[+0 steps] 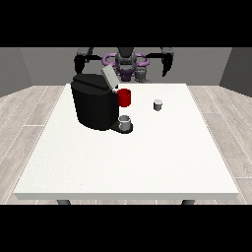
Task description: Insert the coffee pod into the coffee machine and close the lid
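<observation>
The coffee pod [157,104] stands upright on the tabletop [128,157], a small grey-white cup right of the frame's centre, well apart from the coffee machine [94,104]; that is the thing your next move turns on. It lies below and slightly left of the robot hand at the view's right [168,64], which hangs raised near the robot's shoulder, above the tabletop's far edge; the robot hand at the view's left [78,63] is raised likewise but sits over the machine, clearly farther from the pod. So, by my reading, the hand at the view's right is the nearer one and the natural choice for the pick; you would bring it down and towards the camera to reach the pod. The pod's long axis runs vertical, so a grasp from the side or from above looks workable.

Neither robot hand holds anything; whether their fingers are released or clenched you cannot tell here, as both are small and dark.

The machine's lid [109,77] is tilted up and open, at the upper left of the frame; the slot beneath it is in the red pod holder.

Count: one pod; one machine; one red pod holder on the machine's right side; one grey cup [126,121] on the machine's drip tray; two robot hands. The task looks not yet begun.
</observation>
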Tool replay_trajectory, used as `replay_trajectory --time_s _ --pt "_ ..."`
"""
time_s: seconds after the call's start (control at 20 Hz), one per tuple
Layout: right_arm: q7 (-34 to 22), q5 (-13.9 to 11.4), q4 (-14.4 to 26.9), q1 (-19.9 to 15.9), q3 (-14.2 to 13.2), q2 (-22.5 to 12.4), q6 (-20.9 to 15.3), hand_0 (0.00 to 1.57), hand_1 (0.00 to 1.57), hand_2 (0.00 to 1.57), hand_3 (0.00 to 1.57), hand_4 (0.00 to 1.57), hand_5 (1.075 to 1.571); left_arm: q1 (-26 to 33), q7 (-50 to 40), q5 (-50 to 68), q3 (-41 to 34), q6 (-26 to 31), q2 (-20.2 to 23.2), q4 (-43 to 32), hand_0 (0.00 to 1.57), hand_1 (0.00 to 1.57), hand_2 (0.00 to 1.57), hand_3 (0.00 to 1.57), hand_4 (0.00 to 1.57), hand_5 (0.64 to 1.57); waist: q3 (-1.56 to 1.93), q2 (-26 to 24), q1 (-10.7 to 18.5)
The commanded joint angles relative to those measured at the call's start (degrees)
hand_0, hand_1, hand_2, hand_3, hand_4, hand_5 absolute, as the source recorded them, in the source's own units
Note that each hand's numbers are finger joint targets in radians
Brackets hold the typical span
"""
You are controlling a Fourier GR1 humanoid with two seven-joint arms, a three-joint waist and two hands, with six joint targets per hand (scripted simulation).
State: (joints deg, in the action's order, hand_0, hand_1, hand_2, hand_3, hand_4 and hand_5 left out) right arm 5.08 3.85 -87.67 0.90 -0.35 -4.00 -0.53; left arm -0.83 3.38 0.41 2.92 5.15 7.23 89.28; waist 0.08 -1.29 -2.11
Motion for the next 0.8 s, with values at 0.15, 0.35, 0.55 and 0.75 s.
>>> replay_trajectory --time_s 0.15,0.35,0.55,0.75 --pt "1.32 1.75 -0.08 -1.86 -1.10 0.66 0.55 0.00 0.00 0.00 0.00 0.36 1.571 -4.69 -4.76 -6.86 -0.50 0.24 5.70 -4.47 0.00 0.00 0.00 0.00 0.33 1.571 -0.07 1.95 -1.87" --pt "3.74 1.39 -1.48 -5.01 -0.10 0.20 2.27 0.00 0.00 0.00 0.00 0.34 1.571 -10.69 1.00 -8.47 -4.01 -0.85 6.69 -14.43 0.00 0.00 0.00 0.00 0.00 1.571 -0.11 8.17 -5.54" --pt "4.87 2.32 -0.12 -7.47 -1.44 0.41 2.18 0.00 0.00 0.00 0.00 0.41 1.571 -13.90 -0.18 -14.49 -3.52 -0.38 12.62 -16.61 0.00 0.00 0.00 0.00 0.00 1.571 -0.08 10.49 -5.70" --pt "8.34 -2.06 1.96 -7.04 0.95 2.05 -0.22 0.00 0.00 0.00 0.00 0.42 1.571 -18.12 1.86 -18.34 -4.38 -2.54 14.41 -22.54 0.00 0.00 0.00 0.00 0.00 1.571 -0.09 14.51 -6.94"
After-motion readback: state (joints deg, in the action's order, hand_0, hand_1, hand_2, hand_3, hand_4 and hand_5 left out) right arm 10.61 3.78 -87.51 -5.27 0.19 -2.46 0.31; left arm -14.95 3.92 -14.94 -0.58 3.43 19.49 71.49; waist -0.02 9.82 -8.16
